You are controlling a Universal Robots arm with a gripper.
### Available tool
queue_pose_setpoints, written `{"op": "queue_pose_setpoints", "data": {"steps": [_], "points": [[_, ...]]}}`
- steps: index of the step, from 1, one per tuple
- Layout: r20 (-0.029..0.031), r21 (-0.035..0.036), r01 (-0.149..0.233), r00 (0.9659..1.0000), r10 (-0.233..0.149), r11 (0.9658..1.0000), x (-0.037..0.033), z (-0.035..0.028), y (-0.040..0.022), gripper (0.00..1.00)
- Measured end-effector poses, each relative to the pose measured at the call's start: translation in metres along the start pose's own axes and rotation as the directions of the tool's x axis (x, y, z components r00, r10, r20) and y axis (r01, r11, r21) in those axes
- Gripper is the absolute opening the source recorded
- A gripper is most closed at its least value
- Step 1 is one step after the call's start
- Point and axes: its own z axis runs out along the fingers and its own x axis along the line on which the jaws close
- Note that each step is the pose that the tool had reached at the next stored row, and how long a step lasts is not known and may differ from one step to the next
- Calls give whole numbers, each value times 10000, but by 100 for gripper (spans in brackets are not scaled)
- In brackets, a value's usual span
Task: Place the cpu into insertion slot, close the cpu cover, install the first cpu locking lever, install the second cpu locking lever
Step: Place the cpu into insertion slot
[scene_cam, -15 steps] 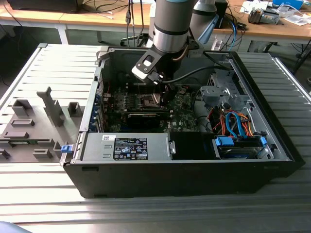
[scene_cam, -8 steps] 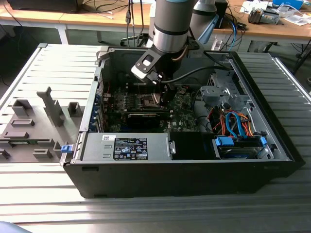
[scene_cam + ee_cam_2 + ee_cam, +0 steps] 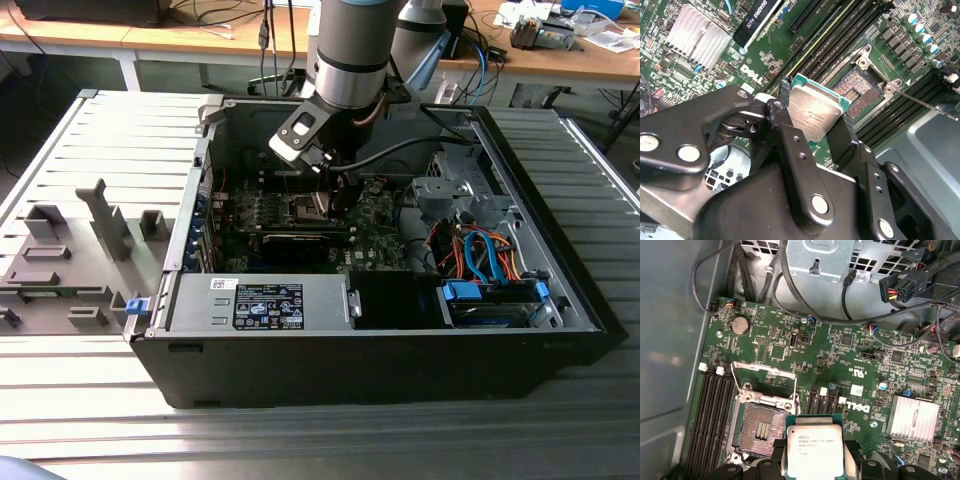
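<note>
So the pincer [image 3: 812,119] is pinching the cpu [image 3: 814,450] by its edges, silver top up. It hangs over the green board [image 3: 855,360], just beside the slot [image 3: 760,427]. The slot's bare, with its pins showing. The cover [image 3: 762,366] is flipped open off it. All of this is inside the open case [image 3: 380,330] on the desk [image 3: 100,400].

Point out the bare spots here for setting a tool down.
Free: the ribbed table on the exterior view's right of the case, and the strip along its near side. Crowded: grey fixtures on that view's left; inside, the gripper holds the cpu near the insertion slot, amid cables.
</note>
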Motion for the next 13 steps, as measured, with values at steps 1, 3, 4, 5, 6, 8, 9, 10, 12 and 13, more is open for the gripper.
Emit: {"op": "queue_pose_setpoints", "data": {"steps": [1, 3, 4, 5, 6, 8, 9, 10, 12, 13], "points": [[0, -1, -20, 10000, 20, 10000, 0, 0, 0, 54], [-1, -4, -85, 10000, 85, 10000, 0, 0, 0, 54], [-1, -5, -122, 9999, 122, 9999, 0, 0, 0, 54], [-1, -7, -167, 9999, 167, 9999, 0, 0, 0, 54], [-2, -7, -191, 9998, 191, 9998, 0, 0, 0, 54], [-2, -10, -247, 9997, 247, 9997, 0, 0, 0, 54], [-3, -11, -277, 9996, 277, 9996, 0, 0, 0, 54], [-3, -12, -297, 9996, 297, 9996, 0, 0, 0, 54], [-4, -13, -340, 9994, 340, 9994, 0, 0, 0, 54], [-4, -15, -361, 9993, 361, 9993, 0, 0, 0, 54]]}}
